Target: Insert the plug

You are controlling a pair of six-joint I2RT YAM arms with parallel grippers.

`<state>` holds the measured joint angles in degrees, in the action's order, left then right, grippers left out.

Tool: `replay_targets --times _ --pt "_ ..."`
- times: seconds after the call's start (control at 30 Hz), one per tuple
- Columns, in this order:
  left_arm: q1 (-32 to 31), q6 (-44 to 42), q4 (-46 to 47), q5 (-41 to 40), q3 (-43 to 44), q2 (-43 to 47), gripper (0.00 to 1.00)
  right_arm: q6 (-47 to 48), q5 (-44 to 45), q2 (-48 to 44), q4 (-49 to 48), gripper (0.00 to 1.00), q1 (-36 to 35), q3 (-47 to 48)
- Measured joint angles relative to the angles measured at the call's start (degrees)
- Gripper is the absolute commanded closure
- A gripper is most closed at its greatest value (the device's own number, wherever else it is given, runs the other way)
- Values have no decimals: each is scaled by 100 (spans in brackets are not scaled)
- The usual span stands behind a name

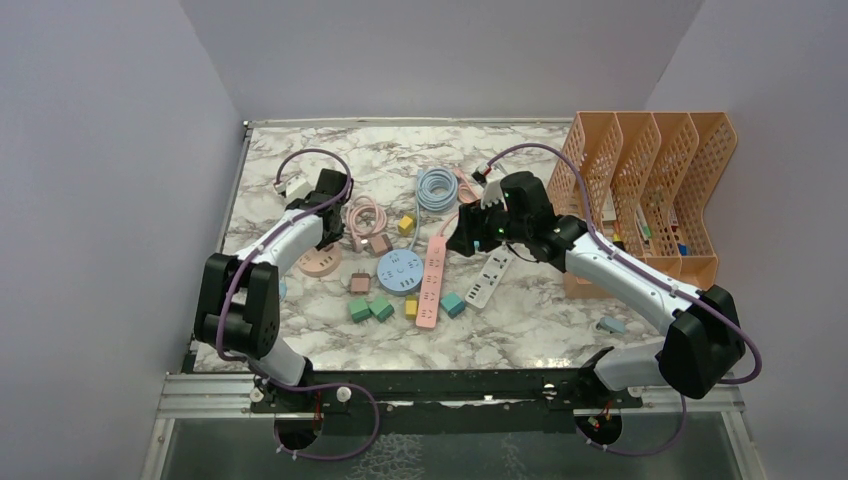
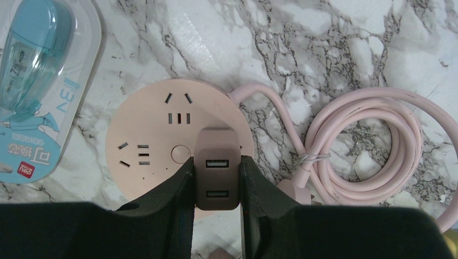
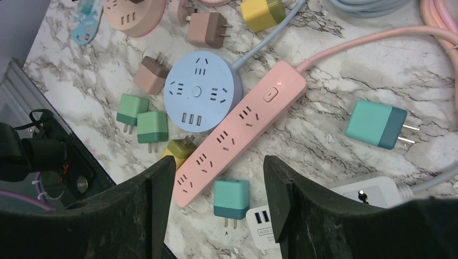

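Top view: on the marble table (image 1: 300, 330) the left gripper (image 1: 325, 236) is seen lowered at the far edge of a round pink socket hub (image 1: 320, 262), and the right gripper (image 1: 466, 238) is held over the far end of a long pink power strip (image 1: 432, 282). A round blue socket hub (image 1: 400, 271) lies between the two pink units, a white power strip (image 1: 489, 279) lies just right of the pink strip, and orange file racks (image 1: 650, 190) are set along the right edge. Left wrist view: a dusty-pink USB charger plug (image 2: 216, 143) is clamped between the black fingers (image 2: 181, 186), which are pressed flat on both of its sides. The plug is positioned on the near right part of the round pink hub's face, beside its round button; whether its prongs are seated cannot be told. A coiled pink cable (image 2: 372, 140) is seen right of the hub and a packaged blue correction tape (image 2: 32, 75) left of it. Right wrist view: the right fingers (image 2: 0, 0)
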<state>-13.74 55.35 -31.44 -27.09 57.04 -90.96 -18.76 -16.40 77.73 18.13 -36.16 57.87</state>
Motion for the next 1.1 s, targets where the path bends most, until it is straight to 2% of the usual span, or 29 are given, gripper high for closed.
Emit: replay_targets --times 0.3,0.37,0.57,0.63,0.83,1.1 --pt "9 -76 260 -20 125 -149 100 -2 103 76 144 39 0 22" --pt "22 -129 214 24 219 -166 88 -13 142 125 203 39 0 79" --pt "66 -334 168 321 531 -291 43 -164 271 306 306 38 0 363" --pt "76 -372 37 535 542 -291 37 -216 289 372 337 38 0 446" --pt "76 -855 -459 785 621 11 32 -468 323 671 431 38 0 634" --pt "87 -1762 -544 1373 566 1294 33 -898 415 1014 428 38 -87 647"
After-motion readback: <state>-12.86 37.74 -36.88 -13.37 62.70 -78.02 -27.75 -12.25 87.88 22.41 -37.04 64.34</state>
